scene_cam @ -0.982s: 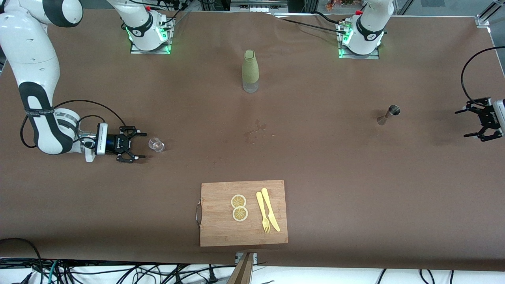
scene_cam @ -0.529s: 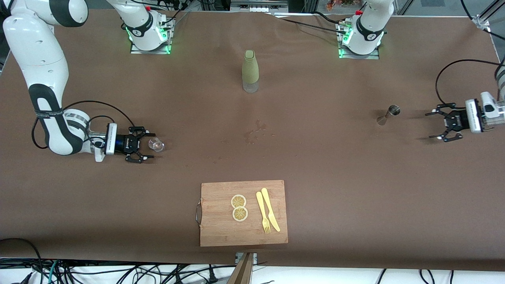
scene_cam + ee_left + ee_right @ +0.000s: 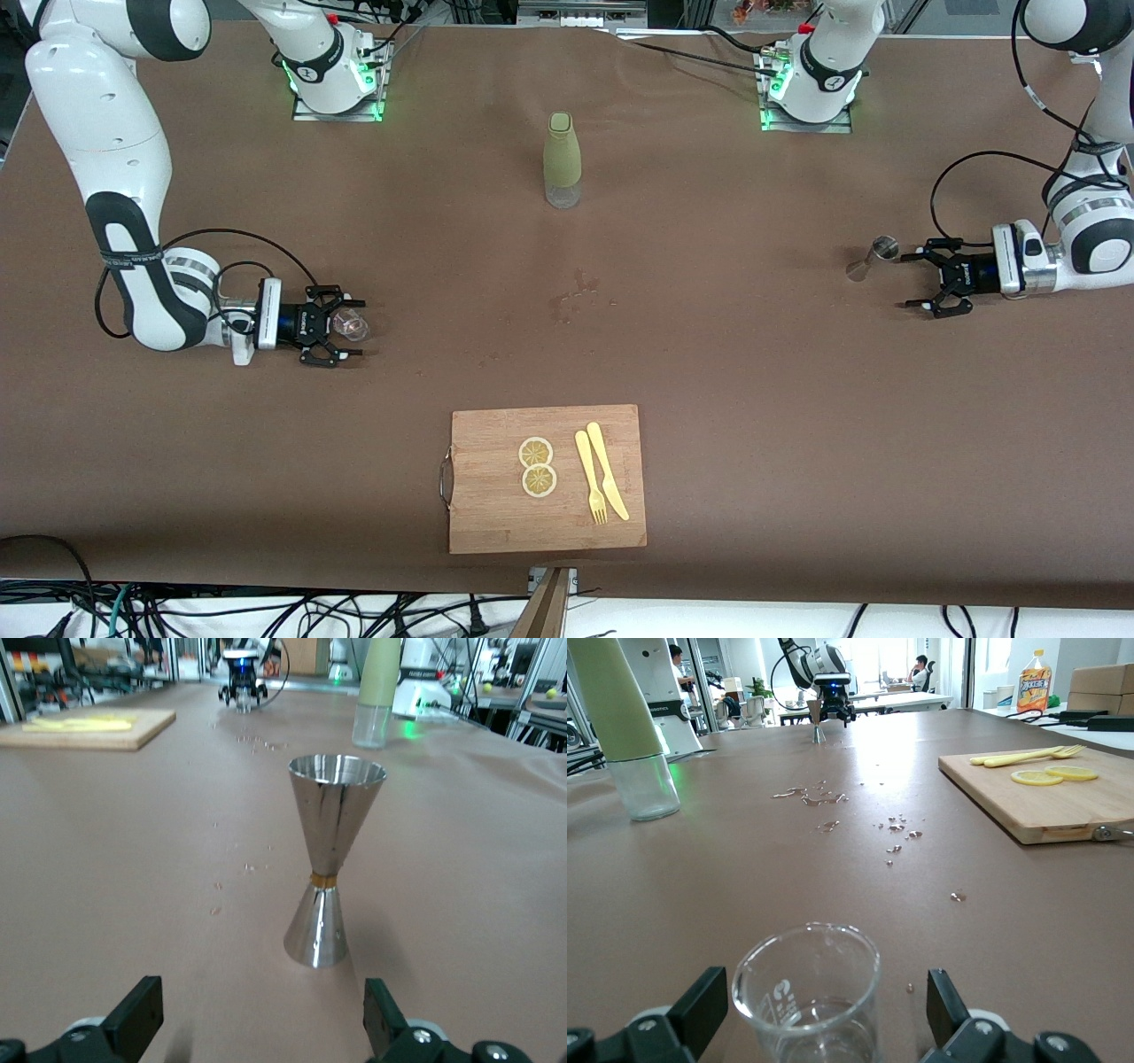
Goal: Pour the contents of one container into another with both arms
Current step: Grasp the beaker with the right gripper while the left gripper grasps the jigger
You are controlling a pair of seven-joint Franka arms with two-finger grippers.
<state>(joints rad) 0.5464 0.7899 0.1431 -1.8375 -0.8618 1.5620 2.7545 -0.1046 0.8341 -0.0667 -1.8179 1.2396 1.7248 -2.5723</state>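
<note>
The wrist views show both sets of fingertips, and the jaws clearly stand wide. The right gripper (image 3: 347,332) sits low with its fingers either side of a small clear glass (image 3: 354,327), not squeezing it. The left gripper (image 3: 919,281) is just beside a shiny hourglass-shaped metal jigger (image 3: 873,257), upright on the brown table (image 3: 709,372). Droplets (image 3: 576,297) speckle the middle, near a green-sleeved bottle (image 3: 562,159) and a wooden board (image 3: 547,478) with lemon slices (image 3: 537,466).
</note>
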